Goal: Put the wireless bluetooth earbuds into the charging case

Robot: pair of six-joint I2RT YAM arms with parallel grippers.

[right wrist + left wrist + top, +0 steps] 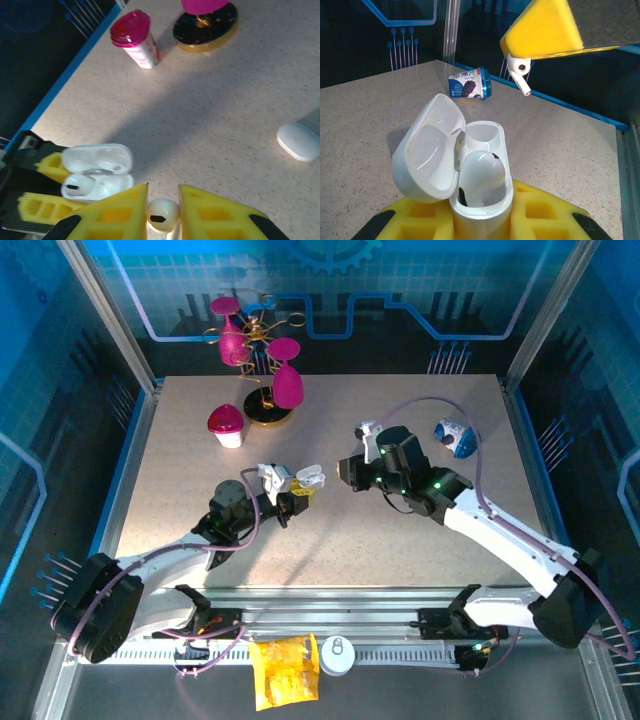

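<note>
My left gripper (481,214) is shut on the base of an open white charging case (482,200), whose lid (427,150) is swung to the left. One earbud (482,170) sits in the near slot, and the far slot (482,134) is bare. A second earbud (162,215) is pinched between the yellow fingers of my right gripper (163,200). In the left wrist view that earbud (520,72) hangs stem-down above and beyond the case. From above, the right gripper (345,474) is just right of the case (310,478) and the left gripper (290,496).
A closed white case (298,141) lies on the table beside the right arm. A pink-lidded cup (226,426) and a gold stand with pink cups (265,380) are at the back left. A blue cup (457,437) lies on its side at the back right.
</note>
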